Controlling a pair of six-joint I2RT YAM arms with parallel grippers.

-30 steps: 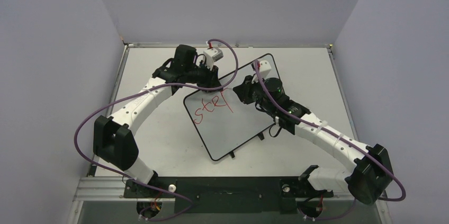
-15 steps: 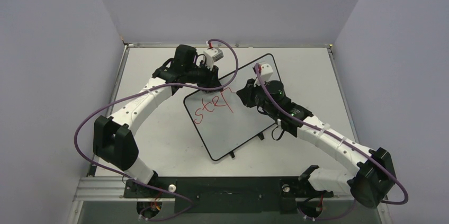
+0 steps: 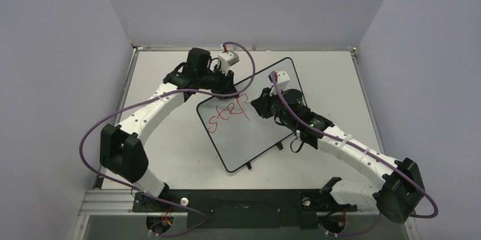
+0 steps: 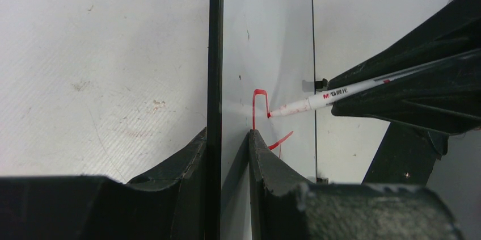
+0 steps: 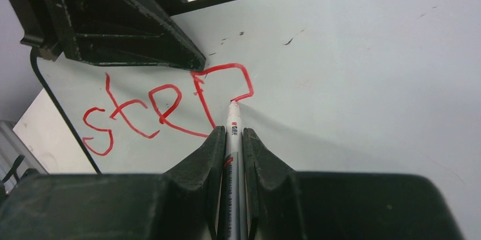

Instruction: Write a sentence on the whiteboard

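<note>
Red on white, carries the "p" bowl of the sentence (image 5: 164,106) further round than a second ago, marker (image 5: 232,123) pinched tight in the right gripper (image 5: 231,133), left gripper (image 4: 227,136) part-closed, clamping the far edge of the whiteboard (image 5: 368,81) on the table (image 3: 170,155), leaving only "step" written.

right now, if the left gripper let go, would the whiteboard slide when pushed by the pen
Probably yes: the whiteboard looks thin and light on a smooth-looking table, so it may skid or swivel. It seems stiff: its surface shows no sag, though the left gripper clamps only one edge. Its small feet might add slight drag.
</note>
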